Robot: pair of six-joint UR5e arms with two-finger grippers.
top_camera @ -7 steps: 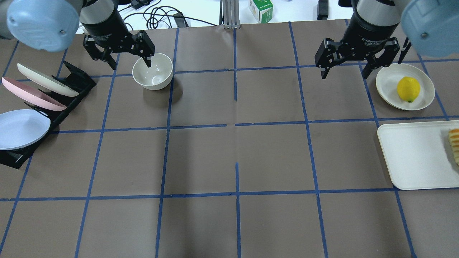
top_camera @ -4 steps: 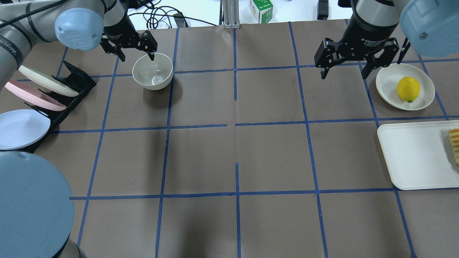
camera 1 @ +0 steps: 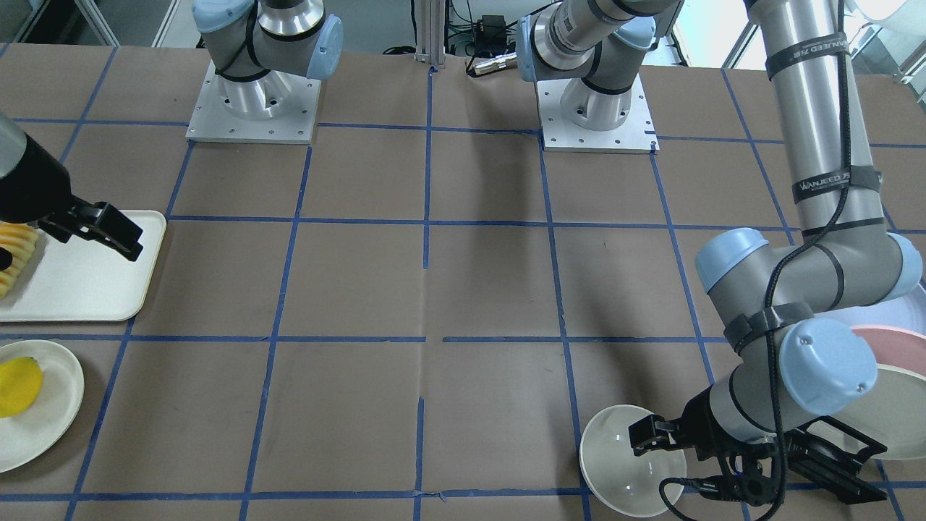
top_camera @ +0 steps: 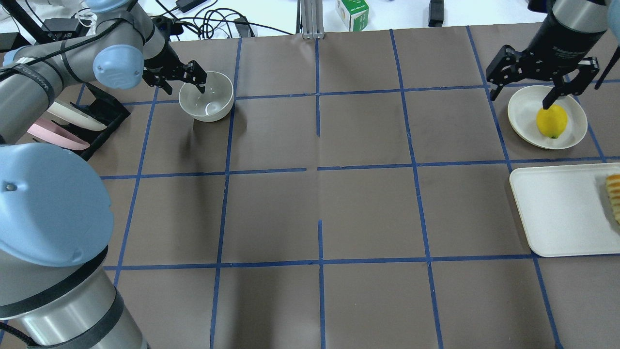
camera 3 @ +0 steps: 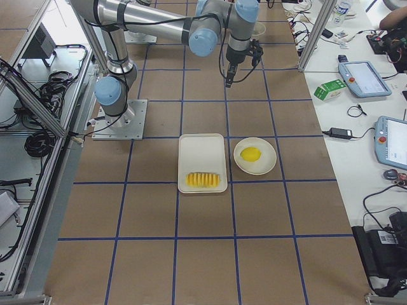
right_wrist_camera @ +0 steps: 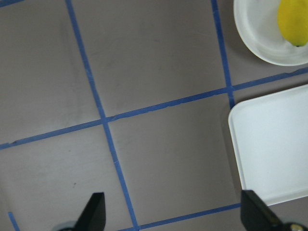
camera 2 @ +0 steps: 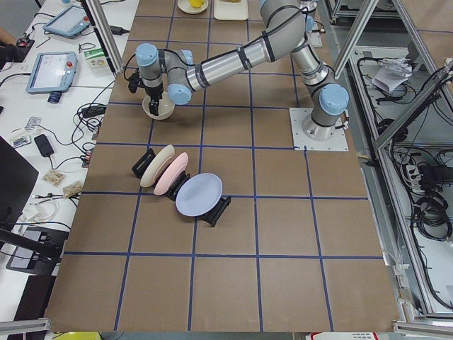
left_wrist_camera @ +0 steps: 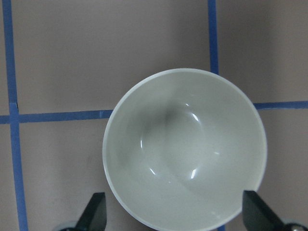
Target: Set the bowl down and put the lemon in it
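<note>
The off-white bowl (top_camera: 213,99) stands upright and empty at the far left of the table; it fills the left wrist view (left_wrist_camera: 185,149). My left gripper (top_camera: 184,85) is open at the bowl's left rim, one fingertip over the inside and the other outside it. The yellow lemon (top_camera: 551,121) lies on a small white plate (top_camera: 525,114) at the far right, and shows at the top corner of the right wrist view (right_wrist_camera: 293,21). My right gripper (top_camera: 522,97) is open and empty, high above the plate's left edge.
A black rack (top_camera: 99,118) with cream and pink plates stands left of the bowl. A white tray (top_camera: 557,213) with sliced ridged food (top_camera: 614,196) lies near the lemon plate. A green box (top_camera: 352,12) and cables sit beyond the far edge.
My left arm has swung and brought its open gripper down to the bowl's rim. My right gripper has moved right, to over the lemon plate's edge. Bowl and lemon have not moved.
</note>
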